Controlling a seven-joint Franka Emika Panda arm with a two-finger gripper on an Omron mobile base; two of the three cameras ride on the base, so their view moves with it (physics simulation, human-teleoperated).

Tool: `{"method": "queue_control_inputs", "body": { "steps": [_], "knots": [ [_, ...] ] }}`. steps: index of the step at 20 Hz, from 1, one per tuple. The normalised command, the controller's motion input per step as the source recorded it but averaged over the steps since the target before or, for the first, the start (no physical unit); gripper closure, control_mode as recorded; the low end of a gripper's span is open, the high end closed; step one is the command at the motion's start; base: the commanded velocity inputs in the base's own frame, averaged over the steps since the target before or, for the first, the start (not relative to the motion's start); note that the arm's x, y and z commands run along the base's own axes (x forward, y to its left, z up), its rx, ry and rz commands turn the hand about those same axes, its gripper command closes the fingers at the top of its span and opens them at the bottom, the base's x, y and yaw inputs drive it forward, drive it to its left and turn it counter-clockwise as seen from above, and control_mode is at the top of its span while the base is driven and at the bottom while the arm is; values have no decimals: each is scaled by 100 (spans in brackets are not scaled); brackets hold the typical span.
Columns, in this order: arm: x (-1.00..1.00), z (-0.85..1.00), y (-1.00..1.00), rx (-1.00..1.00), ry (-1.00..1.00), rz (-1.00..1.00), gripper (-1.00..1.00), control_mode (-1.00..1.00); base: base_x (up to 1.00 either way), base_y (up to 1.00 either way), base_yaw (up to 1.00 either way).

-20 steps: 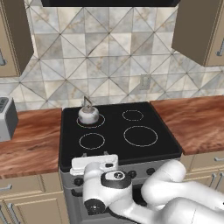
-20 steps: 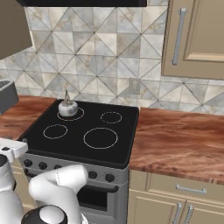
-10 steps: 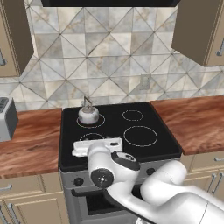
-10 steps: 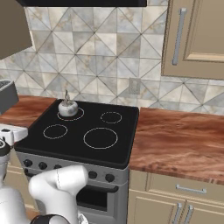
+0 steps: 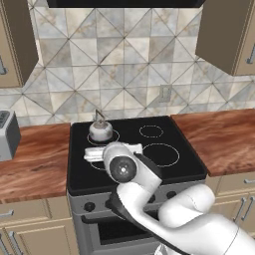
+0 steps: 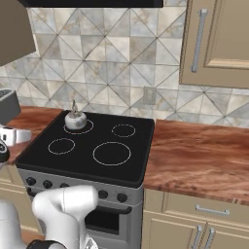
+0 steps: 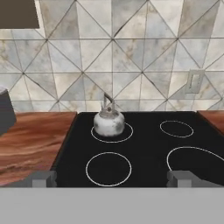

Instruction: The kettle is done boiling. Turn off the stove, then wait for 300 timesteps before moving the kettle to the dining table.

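Observation:
The kettle, small and silvery with a wire handle, stands on the back left burner of the stove. My gripper hovers in front of the stove's left part, level and pointed at the back wall. It is open, with nothing between the fingertips, and well over a burner's length short of the kettle. Black knobs line the stove's front. The dining table is out of view.
Wood counters flank the stove. A grey toaster sits on the left counter. Wall cabinets hang above both sides, and a dark hood hangs over the stove. The tiled wall carries an outlet.
The arm has lifted the hand from in front of the stove's knobs up above the height of its top. The jaws stayed open. The kettle has not moved.

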Motion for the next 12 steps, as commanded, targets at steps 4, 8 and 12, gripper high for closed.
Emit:
{"method": "queue_control_inputs", "body": {
  "steps": [4,8,12],
  "knots": [
    [2,32,-1,5,17,5,-100,-100,0,0,0],
    [0,27,-2,5,15,9,-100,-100,0,0,0],
    [0,25,-1,3,13,10,-100,-100,0,0,0]
  ]
}}
